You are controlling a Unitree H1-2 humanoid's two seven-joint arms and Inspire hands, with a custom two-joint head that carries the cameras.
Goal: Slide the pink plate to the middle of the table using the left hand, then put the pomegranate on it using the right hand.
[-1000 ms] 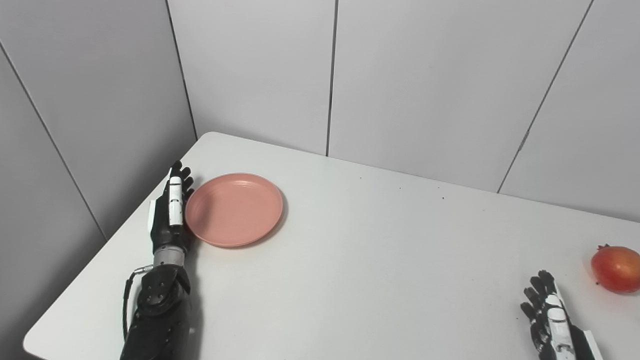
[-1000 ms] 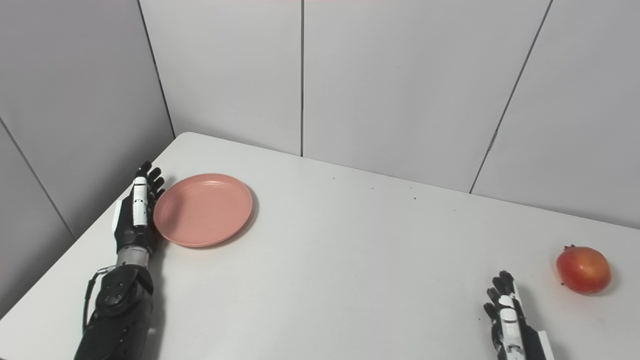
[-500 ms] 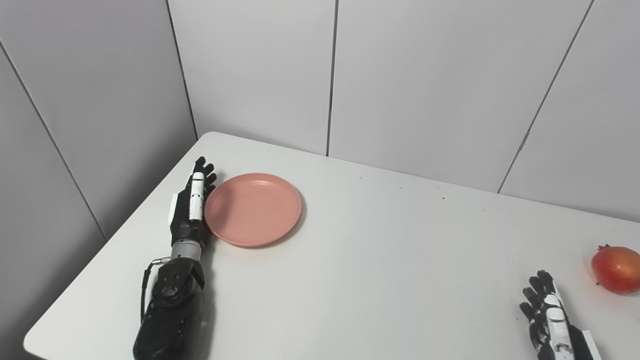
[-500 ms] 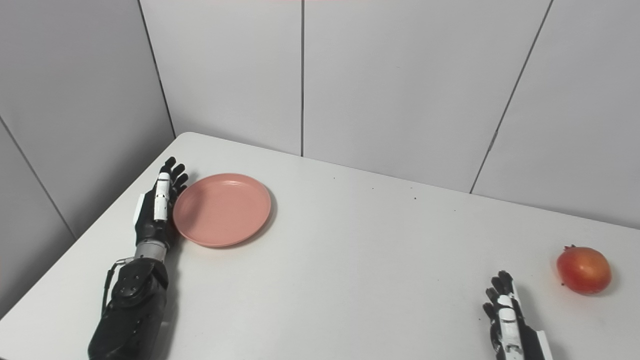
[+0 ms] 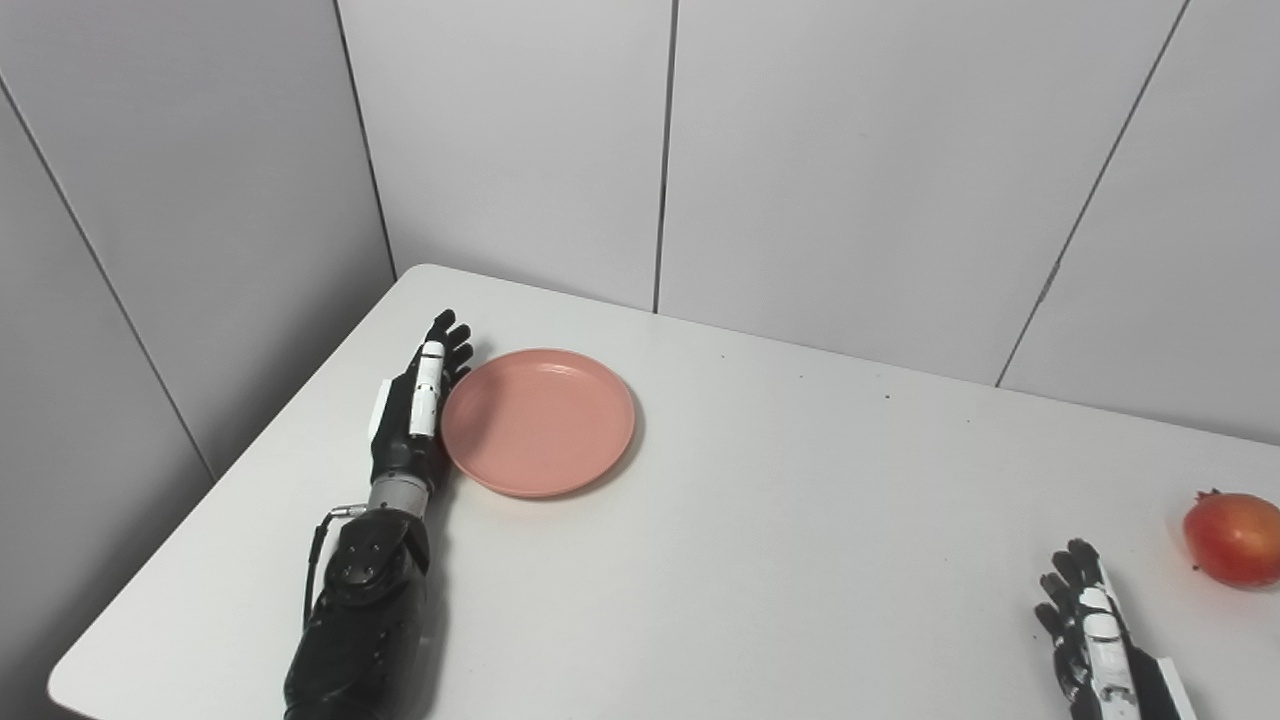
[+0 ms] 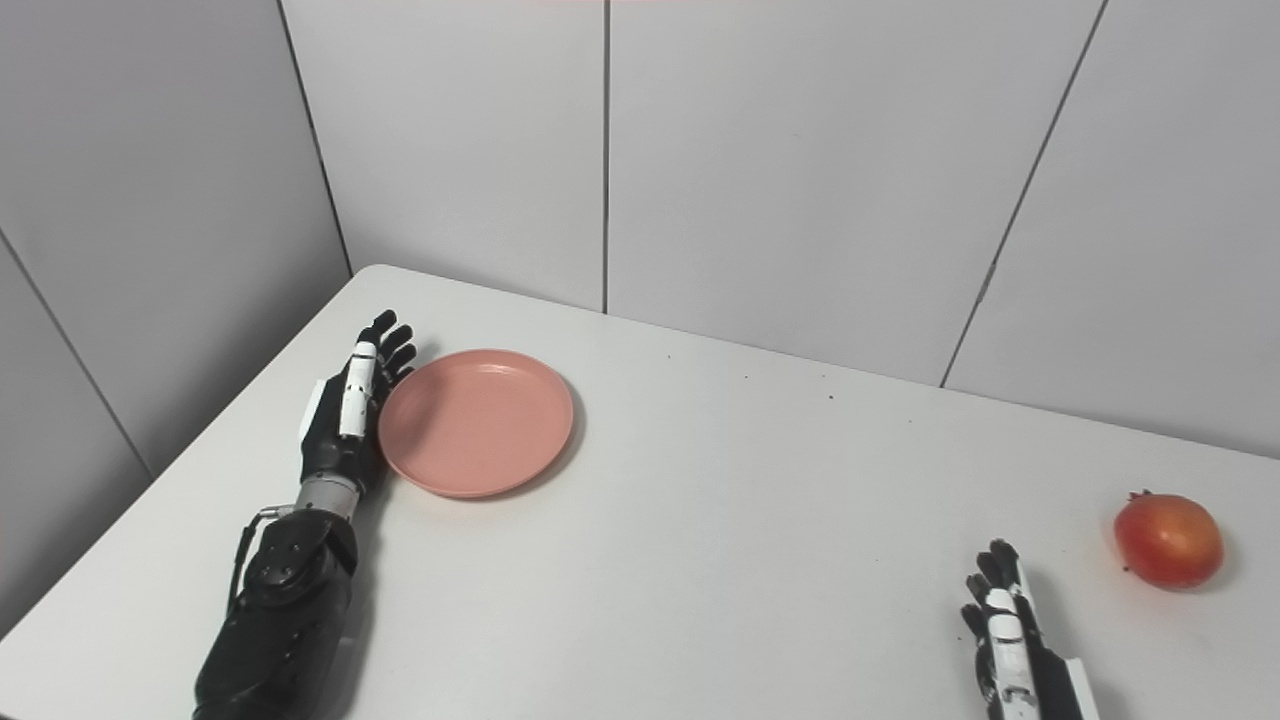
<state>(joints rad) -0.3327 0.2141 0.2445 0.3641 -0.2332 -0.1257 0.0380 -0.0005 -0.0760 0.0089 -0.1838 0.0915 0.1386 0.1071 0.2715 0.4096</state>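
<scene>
Bare table (image 5: 800, 520) between pink plate (image 5: 538, 421) and pomegranate (image 5: 1231, 538), walls (image 5: 850, 170) behind

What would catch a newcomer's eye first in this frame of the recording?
The round pink plastic plate stands out most, lying on the left part of the white table, with the black left hand flat against its left rim, fingers extended. Next comes the red-orange pomegranate near the table's right edge. The right hand rests open on the table a little short of the fruit, not touching it.
</scene>
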